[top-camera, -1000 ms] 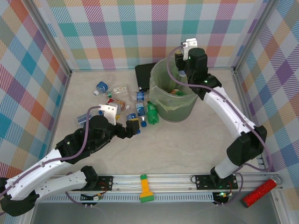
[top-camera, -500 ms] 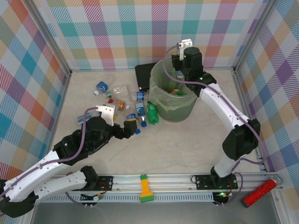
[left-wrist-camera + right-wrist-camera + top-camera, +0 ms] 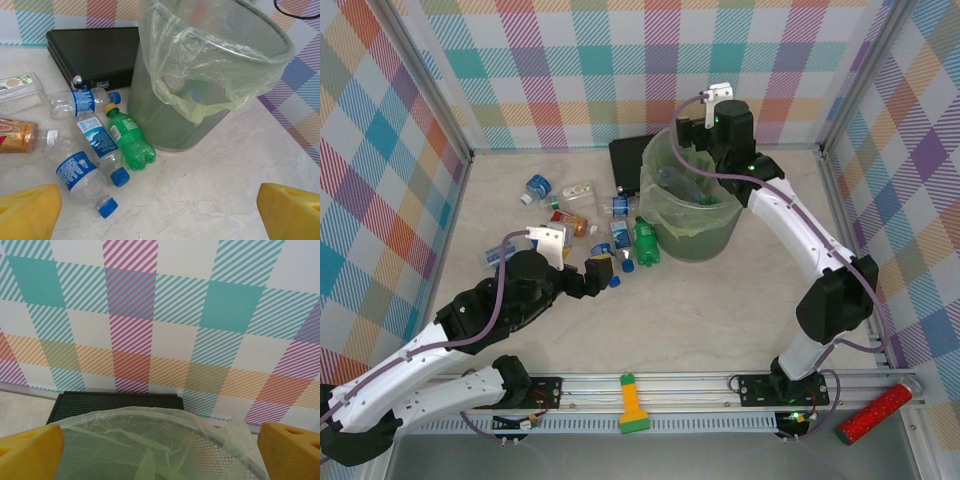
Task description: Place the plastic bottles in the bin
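Observation:
The bin (image 3: 692,232), a grey-green mesh bucket lined with a thin bag, stands at the back middle. My right gripper (image 3: 692,148) hangs open over its far rim (image 3: 150,416), with nothing between the yellow fingertips (image 3: 30,452). A clear bottle (image 3: 678,180) lies inside the bin. Left of the bin, several plastic bottles lie on the table: a green one (image 3: 129,139), clear blue-capped ones (image 3: 99,147) (image 3: 80,175) (image 3: 82,100) and a copper-brown one (image 3: 17,137). My left gripper (image 3: 609,271) is open and empty, high over the table just short of them.
A flat black case (image 3: 95,50) lies behind the bin against the back wall. A clear lidded box (image 3: 20,90) sits among the bottles. A red glittery cylinder (image 3: 873,415) and a yellow-green tool (image 3: 632,403) rest on the near rail. Checked walls close in three sides.
My right gripper has swung slightly left over the bin and opened, and a clear bottle now lies inside the bin. The left arm has barely moved.

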Robot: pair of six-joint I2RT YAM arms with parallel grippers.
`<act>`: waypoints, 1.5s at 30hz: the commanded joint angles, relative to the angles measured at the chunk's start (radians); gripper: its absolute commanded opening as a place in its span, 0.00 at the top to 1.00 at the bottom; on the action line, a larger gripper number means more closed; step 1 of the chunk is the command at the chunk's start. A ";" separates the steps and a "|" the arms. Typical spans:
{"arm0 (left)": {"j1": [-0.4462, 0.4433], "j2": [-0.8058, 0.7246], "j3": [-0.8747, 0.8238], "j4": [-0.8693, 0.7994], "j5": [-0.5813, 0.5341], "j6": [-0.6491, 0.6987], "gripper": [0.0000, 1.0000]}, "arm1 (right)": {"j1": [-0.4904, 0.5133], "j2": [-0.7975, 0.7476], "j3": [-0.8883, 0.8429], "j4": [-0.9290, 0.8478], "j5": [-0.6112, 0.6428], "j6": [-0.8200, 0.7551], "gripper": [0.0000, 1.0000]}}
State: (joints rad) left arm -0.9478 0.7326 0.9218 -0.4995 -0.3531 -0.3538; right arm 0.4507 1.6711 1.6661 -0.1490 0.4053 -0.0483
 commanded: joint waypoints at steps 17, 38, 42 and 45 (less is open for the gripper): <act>0.037 0.083 -0.044 -0.091 -0.233 -0.176 0.00 | 0.002 -0.190 -0.019 -0.158 -0.187 0.181 0.01; 0.183 0.605 -0.124 0.098 0.077 -0.500 0.18 | 0.117 -0.354 -0.131 -0.253 -0.287 0.293 0.01; 0.178 0.689 -0.122 0.136 0.054 -0.520 0.27 | 0.128 -0.373 -0.144 -0.251 -0.285 0.294 0.01; 0.178 0.733 -0.117 0.165 0.055 -0.519 0.29 | 0.135 -0.374 -0.144 -0.253 -0.283 0.289 0.01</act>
State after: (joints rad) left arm -0.7631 1.4395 0.8055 -0.3859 -0.2852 -0.8486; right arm 0.5755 1.3262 1.5291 -0.3992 0.1291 0.2329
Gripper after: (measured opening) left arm 0.712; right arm 0.990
